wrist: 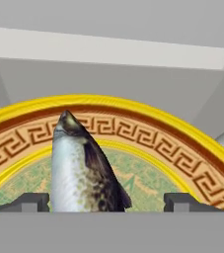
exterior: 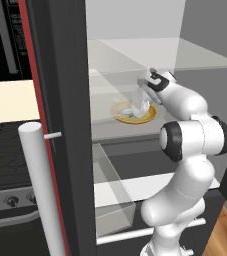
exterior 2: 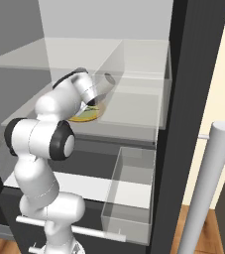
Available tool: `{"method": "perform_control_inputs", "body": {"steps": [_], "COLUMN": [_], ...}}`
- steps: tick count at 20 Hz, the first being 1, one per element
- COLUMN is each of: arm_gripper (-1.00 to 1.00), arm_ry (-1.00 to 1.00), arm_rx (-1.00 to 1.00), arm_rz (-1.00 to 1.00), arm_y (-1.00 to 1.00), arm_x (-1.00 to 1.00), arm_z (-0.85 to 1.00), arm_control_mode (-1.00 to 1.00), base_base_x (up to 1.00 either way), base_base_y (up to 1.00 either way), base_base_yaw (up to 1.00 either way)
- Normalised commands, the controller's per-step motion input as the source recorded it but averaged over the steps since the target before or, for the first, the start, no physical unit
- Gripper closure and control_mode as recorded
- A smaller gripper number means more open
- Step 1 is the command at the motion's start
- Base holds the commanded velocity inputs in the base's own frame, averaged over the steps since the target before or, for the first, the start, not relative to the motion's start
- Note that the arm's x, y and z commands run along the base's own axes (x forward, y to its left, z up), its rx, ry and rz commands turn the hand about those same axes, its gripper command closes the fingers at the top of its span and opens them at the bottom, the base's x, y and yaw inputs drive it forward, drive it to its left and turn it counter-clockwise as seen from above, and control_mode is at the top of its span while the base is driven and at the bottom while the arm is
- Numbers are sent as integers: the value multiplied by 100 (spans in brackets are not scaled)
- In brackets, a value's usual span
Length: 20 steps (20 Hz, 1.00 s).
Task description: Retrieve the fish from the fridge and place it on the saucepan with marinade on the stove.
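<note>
While base views blur it, pincer (wrist: 105, 201) tips straddle the fish (wrist: 81, 168), apart, ungripped.

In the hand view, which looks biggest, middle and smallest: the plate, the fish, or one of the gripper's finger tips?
Largest to smallest, as they look in the hand view:
1. The yellow-rimmed plate, which runs off both sides.
2. The fish, lying on the plate.
3. A finger tip, a small dark block. It sits nearest the camera, yet looks smallest.

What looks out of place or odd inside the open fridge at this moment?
Nothing stands out. The fish lies on the yellow-rimmed plate on a fridge shelf, between the fingertips of the hand. No spill or damage shows.
</note>
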Motion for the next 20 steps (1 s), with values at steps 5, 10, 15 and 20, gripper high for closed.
{"method": "perform_control_inputs", "body": {"steps": [5,10,15,20], "arm_gripper": [100,100,100,100], "arm_ry": [0,0,0,0], "arm_rx": [0,0,0,0], "arm_rz": [4,0,0,0], "arm_y": [0,0,0,0], "arm_x": [3,0,0,-5], "arm_z": [-22,-1,0,0], "arm_control_mode": [-100,-100,-100,-100], "base_base_x": [0,0,0,0], "base_base_y": [0,0,0,0], "base_base_yaw": [0,0,0,0]}}
